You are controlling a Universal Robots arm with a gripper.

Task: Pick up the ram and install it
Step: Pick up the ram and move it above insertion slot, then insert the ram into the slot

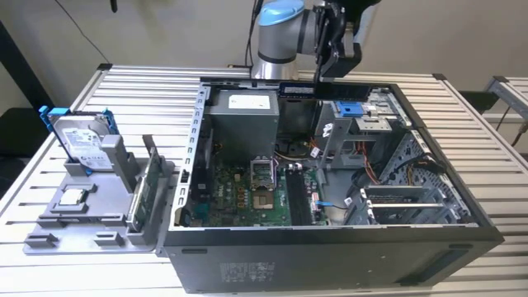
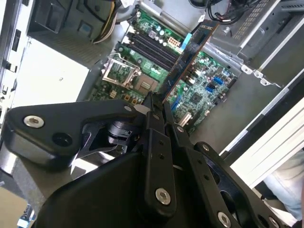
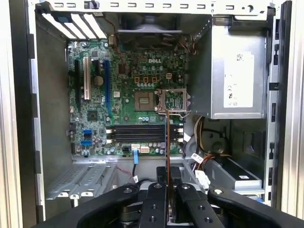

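One ram (image 1: pixel 298 90) sits pinched in the claw (image 1: pixel 328 79) above the open case (image 1: pixel 330 250).

Your exterior view sits high and back, looking down on the whole open computer case (image 1: pixel 330 260), both wrist views peer past the gripper (image 3: pixel 167 178) into it, first squarely, second tilted and nearer, all sharing the motherboard (image 1: pixel 247 192).

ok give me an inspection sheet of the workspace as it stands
surface: slatted metal table, open computer case on it
job's things: ram held over the case; memory slots look empty
clutter: hard drive and green card in grey holder
gripper: jaws shut on the ram
cables: coloured wires inside the case
surroundings: plain wall
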